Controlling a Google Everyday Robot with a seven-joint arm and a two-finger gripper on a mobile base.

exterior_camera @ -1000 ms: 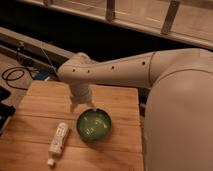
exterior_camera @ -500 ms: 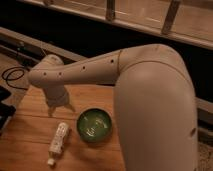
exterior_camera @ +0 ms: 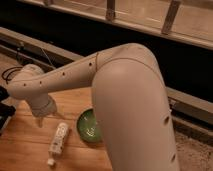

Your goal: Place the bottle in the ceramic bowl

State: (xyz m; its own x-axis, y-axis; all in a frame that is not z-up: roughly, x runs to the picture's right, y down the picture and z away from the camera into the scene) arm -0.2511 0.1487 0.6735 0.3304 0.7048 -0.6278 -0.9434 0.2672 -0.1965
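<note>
1 white robot arm (exterior_camera: 125, 90) fills the middle and right of the view, reaching left over a wooden table (exterior_camera: 22, 147). The ceramic bowl (exterior_camera: 87, 127) sits on the table, its right side hidden behind the arm. The bottle (exterior_camera: 59, 139) lies flat on the table just left of the bowl, outside it, cap (exterior_camera: 50, 162) toward the near edge. The gripper (exterior_camera: 40, 119) hangs just up-left of the bottle, apart from it. Jaw opening: part open.
</note>
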